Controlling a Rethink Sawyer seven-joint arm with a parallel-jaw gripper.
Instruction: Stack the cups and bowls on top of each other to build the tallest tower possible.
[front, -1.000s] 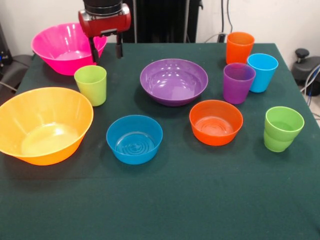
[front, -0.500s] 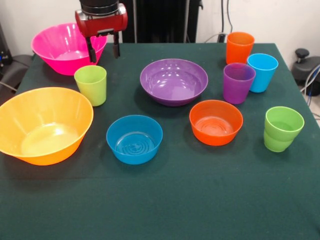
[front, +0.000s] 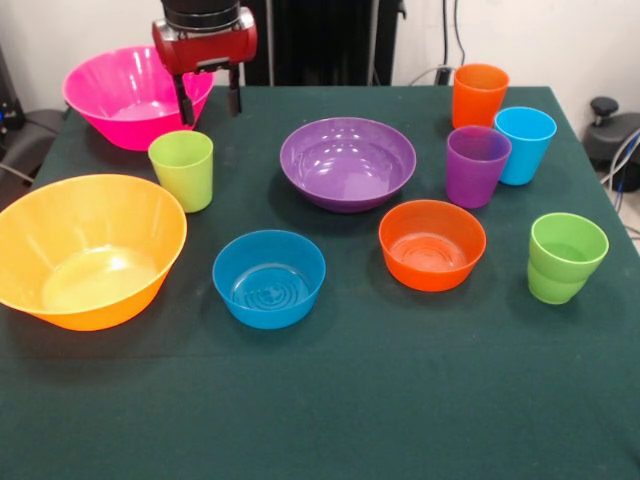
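Observation:
My gripper (front: 210, 108) hangs open and empty above the table's far left, just behind and above the lime-yellow cup (front: 182, 170), which stands upright. The wide purple bowl (front: 347, 162) sits in the middle. The small blue bowl (front: 269, 277) and small orange bowl (front: 432, 243) sit nearer the front. The pink bowl (front: 130, 95) is at the far left, the yellow-orange bowl (front: 85, 247) at the left front. The orange cup (front: 478, 95), light blue cup (front: 524, 144), purple cup (front: 476, 165) and green cup (front: 564, 257) stand at the right. Nothing is stacked.
The dark green tablecloth (front: 330, 400) covers the table. The robot's black pedestal (front: 320, 40) stands behind the far edge. A dark object (front: 612, 125) sits off the table at the right.
The gripper has stayed almost still. No cup or bowl has moved.

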